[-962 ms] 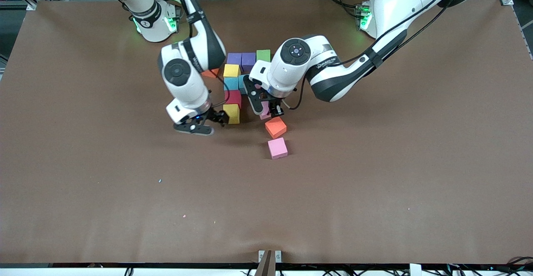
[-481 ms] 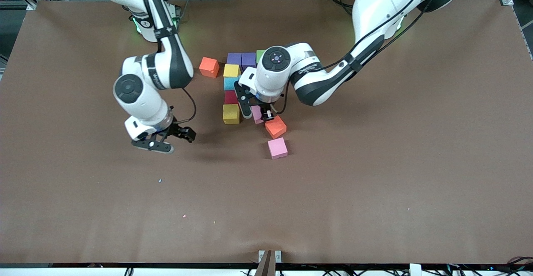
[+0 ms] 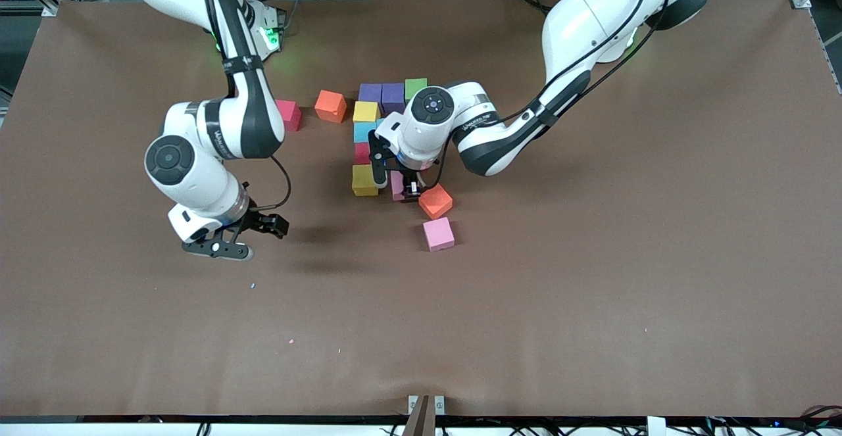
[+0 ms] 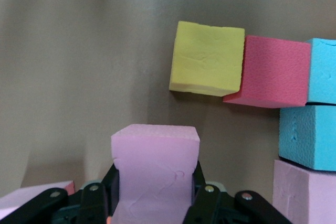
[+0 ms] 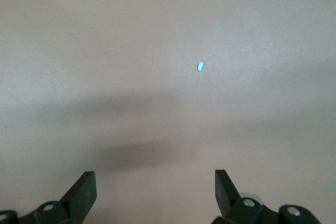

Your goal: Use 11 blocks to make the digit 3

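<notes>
The main risk was that the pink block (image 4: 155,174), clamped between the fingers of the left gripper (image 3: 401,183), would knock the yellow block (image 3: 364,180) just beside it when it came down, because the space there was tight and the light cubes could slide easily. It could also land crooked, or stay apart from the column. The blocks looked like small matte foam cubes; most stood in a column near the middle of the table (image 3: 592,278), with purple and green ones at its end toward the robots' bases. The right gripper (image 3: 240,239) was still moving away over bare table with its fingers wide apart, holding nothing.
</notes>
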Robot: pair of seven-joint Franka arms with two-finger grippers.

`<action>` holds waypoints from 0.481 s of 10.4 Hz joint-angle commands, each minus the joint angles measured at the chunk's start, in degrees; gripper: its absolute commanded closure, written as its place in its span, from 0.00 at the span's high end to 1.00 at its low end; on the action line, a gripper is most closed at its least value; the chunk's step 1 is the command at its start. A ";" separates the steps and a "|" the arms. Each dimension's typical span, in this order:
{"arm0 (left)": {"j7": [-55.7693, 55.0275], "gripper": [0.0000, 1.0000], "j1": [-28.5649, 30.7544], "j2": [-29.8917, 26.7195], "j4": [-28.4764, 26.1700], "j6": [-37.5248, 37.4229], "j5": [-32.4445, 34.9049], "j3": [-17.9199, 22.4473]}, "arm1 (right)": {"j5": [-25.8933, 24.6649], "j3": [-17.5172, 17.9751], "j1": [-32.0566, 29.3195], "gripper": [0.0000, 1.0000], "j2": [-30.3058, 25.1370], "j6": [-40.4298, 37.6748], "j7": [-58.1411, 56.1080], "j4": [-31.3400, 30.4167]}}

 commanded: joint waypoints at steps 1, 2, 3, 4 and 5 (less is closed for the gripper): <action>1.55 0.00 -4.04 2.06 3.87 0.85 -1.17 2.86 | -0.53 0.48 -1.42 1.00 0.81 -1.25 -2.80 1.79; 1.55 0.00 -6.06 2.06 4.23 1.03 -1.43 4.79 | -0.53 0.48 -1.42 1.00 0.81 -1.25 -2.80 1.79; 1.47 0.00 -7.13 2.41 5.01 1.03 -1.52 5.68 | -0.53 0.48 -1.33 1.00 0.81 -1.25 -2.80 1.79; 1.29 0.00 -7.31 2.76 5.11 1.03 -1.61 6.04 | -0.53 0.48 -1.33 1.00 0.81 -1.25 -2.80 1.79; 1.20 0.00 -7.66 3.20 5.63 1.11 -1.52 6.13 | -0.53 0.48 -1.33 1.00 0.81 -1.25 -2.80 1.79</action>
